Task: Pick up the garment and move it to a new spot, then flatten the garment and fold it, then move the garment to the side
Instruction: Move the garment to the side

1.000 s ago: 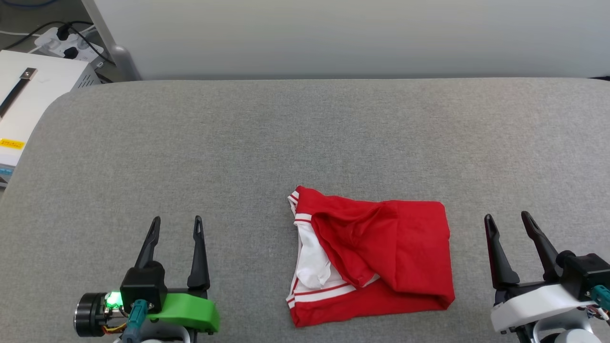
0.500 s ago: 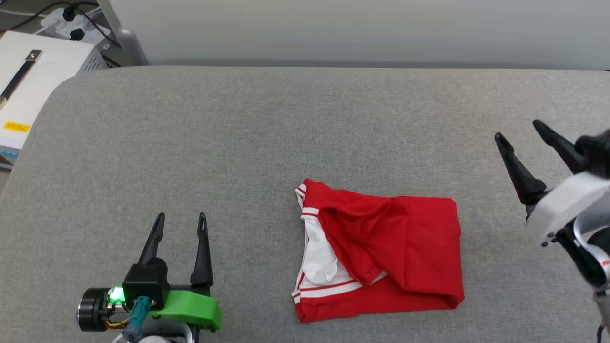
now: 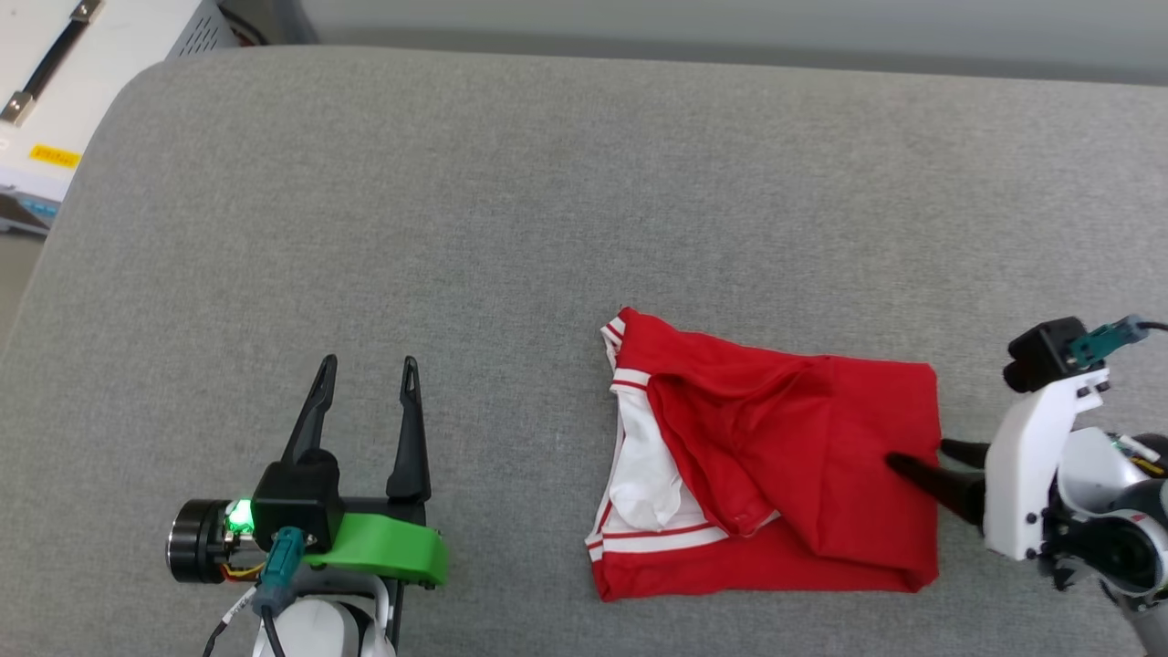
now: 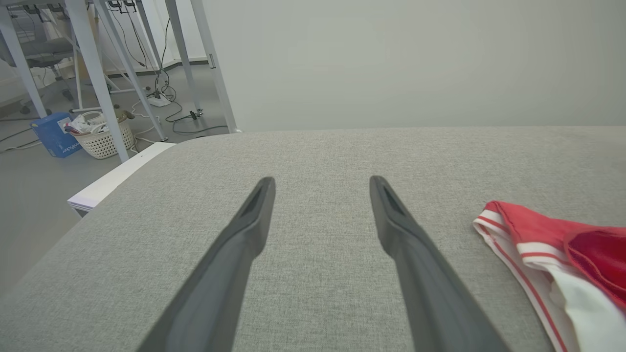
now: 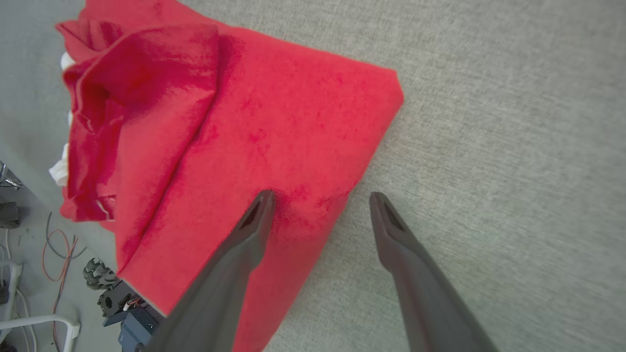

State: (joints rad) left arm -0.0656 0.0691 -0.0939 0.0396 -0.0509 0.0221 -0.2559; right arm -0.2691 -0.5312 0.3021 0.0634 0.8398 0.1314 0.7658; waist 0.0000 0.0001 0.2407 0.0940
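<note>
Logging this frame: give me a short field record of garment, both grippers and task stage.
garment: red with white sleeve, loosely bunched, lying on the grey padded surface
left gripper: open, over bare surface, apart from garment
right gripper: open, straddling garment's right edge; contact unclear
stage: not yet picked up

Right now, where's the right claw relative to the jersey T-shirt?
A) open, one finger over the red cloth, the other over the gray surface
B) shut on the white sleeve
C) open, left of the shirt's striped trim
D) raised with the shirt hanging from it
A: in the right wrist view the right claw is open at the edge of the red jersey T-shirt, with one finger over the cloth and the other over the gray padded surface.
</note>
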